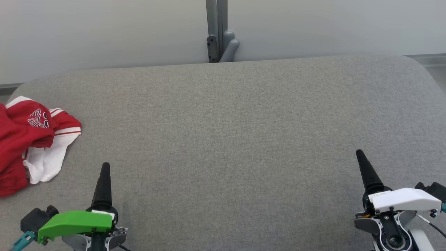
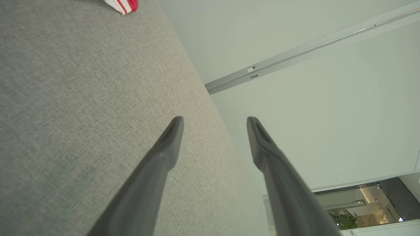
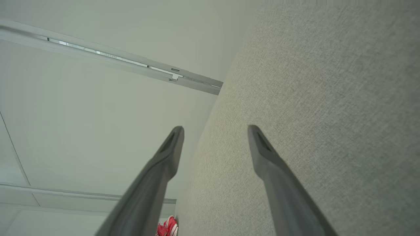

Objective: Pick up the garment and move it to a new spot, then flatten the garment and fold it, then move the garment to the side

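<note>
Head view: garment [image 1: 31, 139] crumpled far left; left pincer [image 2: 215, 120] and right pincer [image 3: 215, 129] both spread.

Crumpled red and white fabric garment [image 1: 29, 139] with white lettering, bunched in a heap, far left on the grey surface

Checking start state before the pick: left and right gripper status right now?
Left gripper: open, holding nothing.
Right gripper: open, holding nothing.
The garment lies apart from both.
</note>
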`<state>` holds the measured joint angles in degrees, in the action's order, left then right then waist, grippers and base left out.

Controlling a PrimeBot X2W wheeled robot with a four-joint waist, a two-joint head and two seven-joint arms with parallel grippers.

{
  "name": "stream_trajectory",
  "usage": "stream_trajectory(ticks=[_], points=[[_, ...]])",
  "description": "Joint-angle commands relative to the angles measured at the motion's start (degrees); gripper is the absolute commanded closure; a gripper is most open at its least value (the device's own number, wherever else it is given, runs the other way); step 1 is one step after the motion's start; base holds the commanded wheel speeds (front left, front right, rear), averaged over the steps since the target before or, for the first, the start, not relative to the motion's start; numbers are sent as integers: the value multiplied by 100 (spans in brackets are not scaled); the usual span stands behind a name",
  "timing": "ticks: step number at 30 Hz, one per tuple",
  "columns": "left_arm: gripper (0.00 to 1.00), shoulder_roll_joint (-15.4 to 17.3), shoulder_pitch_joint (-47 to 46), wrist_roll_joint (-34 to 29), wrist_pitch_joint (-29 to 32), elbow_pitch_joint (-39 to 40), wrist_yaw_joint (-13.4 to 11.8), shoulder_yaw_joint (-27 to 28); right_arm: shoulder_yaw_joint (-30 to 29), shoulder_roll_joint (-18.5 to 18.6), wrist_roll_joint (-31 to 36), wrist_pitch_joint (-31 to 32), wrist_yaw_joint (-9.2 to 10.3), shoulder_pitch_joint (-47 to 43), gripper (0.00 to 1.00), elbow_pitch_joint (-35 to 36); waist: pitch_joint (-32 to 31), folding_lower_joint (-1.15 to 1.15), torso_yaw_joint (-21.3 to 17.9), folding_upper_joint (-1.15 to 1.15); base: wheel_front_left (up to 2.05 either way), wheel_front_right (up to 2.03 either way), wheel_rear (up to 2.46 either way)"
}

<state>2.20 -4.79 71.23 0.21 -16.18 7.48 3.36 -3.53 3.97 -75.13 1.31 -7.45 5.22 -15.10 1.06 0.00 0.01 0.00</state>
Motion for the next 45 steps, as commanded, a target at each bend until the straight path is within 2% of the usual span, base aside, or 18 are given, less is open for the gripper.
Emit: stream_trajectory(ticks=[1, 9, 12, 20, 45], points=[[0, 34, -207, -390, -74, 79, 0, -53, 30, 52, 391, -92, -2, 199, 0, 84, 8, 0, -2, 0, 0, 0, 0], [0, 41, -227, -1427, -250, -47, -33, -186, 190, 74, 1343, -279, -2, 294, 0, -57, 38, 0, -5, 0, 0, 0, 0], [0, 43, -227, -1632, -291, -78, -69, -209, 231, 82, 1533, -323, -2, 315, 0, -99, 44, 0, -6, 0, 0, 0, 0], [0, 96, -247, -2510, -468, -171, -243, -368, 308, 111, 2390, -512, -3, 356, 0, -201, 62, 0, -5, 0, 0, 0, 0], [0, 198, -182, -4223, -885, -281, -662, -616, 198, 87, 4351, -957, -3, 384, 0, -378, 85, 0, 6, 0, 0, 0, 0]])
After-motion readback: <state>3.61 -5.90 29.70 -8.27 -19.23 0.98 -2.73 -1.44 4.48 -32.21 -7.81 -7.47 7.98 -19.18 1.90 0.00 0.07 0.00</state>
